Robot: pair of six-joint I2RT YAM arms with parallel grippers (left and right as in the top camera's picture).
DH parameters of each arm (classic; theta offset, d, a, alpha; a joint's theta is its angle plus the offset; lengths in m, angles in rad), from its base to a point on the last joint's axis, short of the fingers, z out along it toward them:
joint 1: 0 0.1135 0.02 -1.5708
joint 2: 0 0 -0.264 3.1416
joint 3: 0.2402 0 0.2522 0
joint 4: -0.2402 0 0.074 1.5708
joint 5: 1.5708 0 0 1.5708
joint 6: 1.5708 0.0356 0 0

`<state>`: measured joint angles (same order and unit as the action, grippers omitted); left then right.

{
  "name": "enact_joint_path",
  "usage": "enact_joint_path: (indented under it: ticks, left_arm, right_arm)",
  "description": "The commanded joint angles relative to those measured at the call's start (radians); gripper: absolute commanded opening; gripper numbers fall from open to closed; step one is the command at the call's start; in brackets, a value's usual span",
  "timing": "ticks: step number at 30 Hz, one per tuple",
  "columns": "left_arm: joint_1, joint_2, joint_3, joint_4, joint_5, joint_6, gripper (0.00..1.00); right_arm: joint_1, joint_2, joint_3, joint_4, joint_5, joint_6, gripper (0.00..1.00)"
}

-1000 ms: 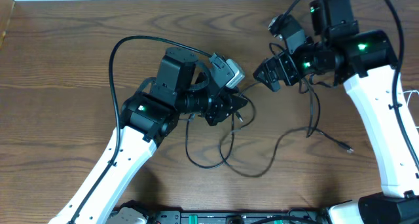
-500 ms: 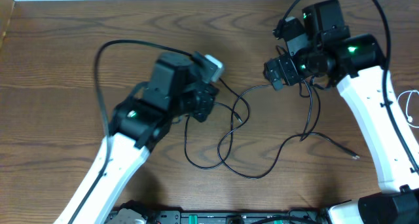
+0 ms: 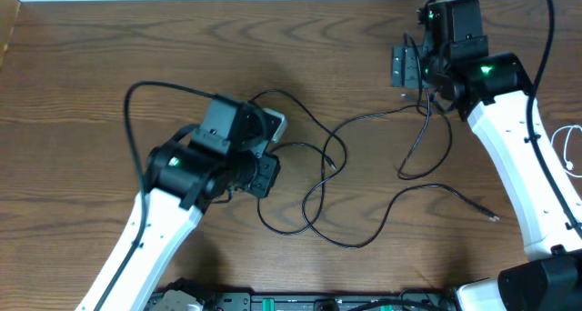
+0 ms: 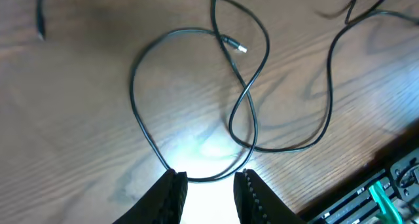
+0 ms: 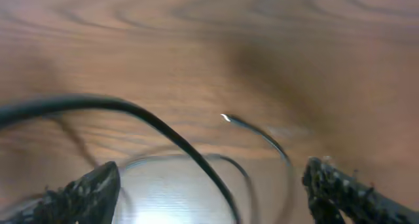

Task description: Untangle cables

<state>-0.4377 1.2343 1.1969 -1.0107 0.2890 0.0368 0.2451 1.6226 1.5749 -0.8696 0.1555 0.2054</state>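
**Black cables (image 3: 318, 197) lay looped on the table (image 3: 91, 75)**

We saw thin black strands crossing in loose loops between the arms, their count unclear, plus one white cable (image 3: 569, 147) at the right edge. Two pincers: left gripper (image 4: 209, 177) slightly apart, right gripper (image 5: 211, 175) wide, neither clamping anything.

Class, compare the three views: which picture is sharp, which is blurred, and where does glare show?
Overhead: sharp and evenly lit. Left wrist: crisp cables, with a bright glare patch on the table. Right wrist: out of focus, the near cable and its fingers smeared.
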Motion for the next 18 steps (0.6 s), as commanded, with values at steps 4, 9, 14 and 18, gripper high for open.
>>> enact_joint_path:
  ticks: [4, 9, 14, 18]
  left_arm:
    - [0.000, 0.040, -0.002, 0.045, 0.106, -0.020, 0.30]
    - [0.000, 0.039, -0.002, 0.066, 0.112, -0.020, 0.30]
    - [0.000, 0.039, -0.002, 0.065, 0.116, -0.019, 0.30]
    - [0.000, 0.039, -0.002, 0.050, 0.122, 0.000, 0.30]
  right_arm:
    - [-0.045, 0.035, -0.016, -0.304, 0.676, 0.108, 0.99]
    - [-0.125, 0.076, -0.034, -0.528, 0.684, 0.398, 0.99]
    - [-0.183, 0.082, -0.073, -0.489, 0.047, 0.248, 0.99]
    - [-0.168, 0.082, -0.117, -0.434, -0.472, -0.175, 0.99]
